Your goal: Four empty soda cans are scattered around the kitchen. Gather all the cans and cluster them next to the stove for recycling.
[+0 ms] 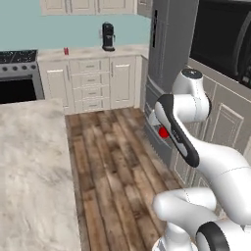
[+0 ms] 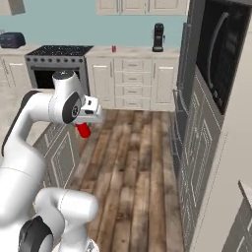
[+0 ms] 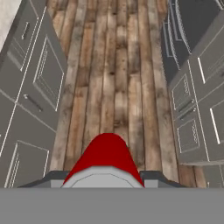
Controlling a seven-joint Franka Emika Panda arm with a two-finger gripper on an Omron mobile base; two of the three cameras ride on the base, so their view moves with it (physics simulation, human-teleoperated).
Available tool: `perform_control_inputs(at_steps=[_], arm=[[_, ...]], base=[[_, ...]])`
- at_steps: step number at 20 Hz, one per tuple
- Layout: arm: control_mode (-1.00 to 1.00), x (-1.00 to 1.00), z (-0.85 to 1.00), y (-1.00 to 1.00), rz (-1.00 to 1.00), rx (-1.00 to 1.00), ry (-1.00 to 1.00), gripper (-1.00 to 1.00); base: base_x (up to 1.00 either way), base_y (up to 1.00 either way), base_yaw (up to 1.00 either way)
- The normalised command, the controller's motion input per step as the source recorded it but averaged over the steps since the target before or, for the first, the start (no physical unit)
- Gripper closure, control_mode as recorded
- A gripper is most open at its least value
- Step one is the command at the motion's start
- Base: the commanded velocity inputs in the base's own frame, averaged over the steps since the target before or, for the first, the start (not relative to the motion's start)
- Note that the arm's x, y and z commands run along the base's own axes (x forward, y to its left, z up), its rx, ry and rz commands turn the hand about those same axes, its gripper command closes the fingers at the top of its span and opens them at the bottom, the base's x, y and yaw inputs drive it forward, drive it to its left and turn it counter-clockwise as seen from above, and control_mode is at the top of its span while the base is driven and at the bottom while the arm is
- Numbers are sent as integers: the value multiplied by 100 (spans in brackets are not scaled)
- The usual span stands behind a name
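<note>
Midway, over the plank floor, a carry in progress
End effector: closed on a red soda can (image 2: 84,130), which hangs below the wrist (image 2: 91,112) above the wood floor (image 2: 133,162), in the aisle between the island cabinets and the appliance wall.
Held can, other angles: a red spot beside the forearm (image 1: 163,132) in the left base view; in the hand view its red body (image 3: 105,159) sits between the dark finger tips.
Destination: the stove (image 2: 55,61) stands at the far wall, left of the cream drawers, well apart from the held can.
Can already delivered: a second red can (image 2: 113,48) stands on the far surface (image 2: 133,50) just right of the stove, with a black coffee machine (image 2: 158,37) further right.
Risk, drop: the can looks pinched near its top, so a sharp turn of the base could swing it loose onto the floor.
Risk, collision: the aisle is narrow; a wide arm swing could clip the fridge (image 1: 169,54) on the right or the island surface (image 1: 34,166) on the left.
Risk, placement: setting down too close could topple the standing can.
</note>
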Motion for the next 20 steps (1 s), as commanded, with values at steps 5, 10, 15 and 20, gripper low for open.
perform_control_inputs(at_steps=[5,10,15,20], arm=[[100,0,0,0,0,0,0,100],[100,0,0,0,0,0,0,100],[100,0,0,0,0,0,0,100],[100,0,0,0,0,0,0,100]], base=[[100,8,0],[100,11,1],[100,11,1],[100,15,1]])
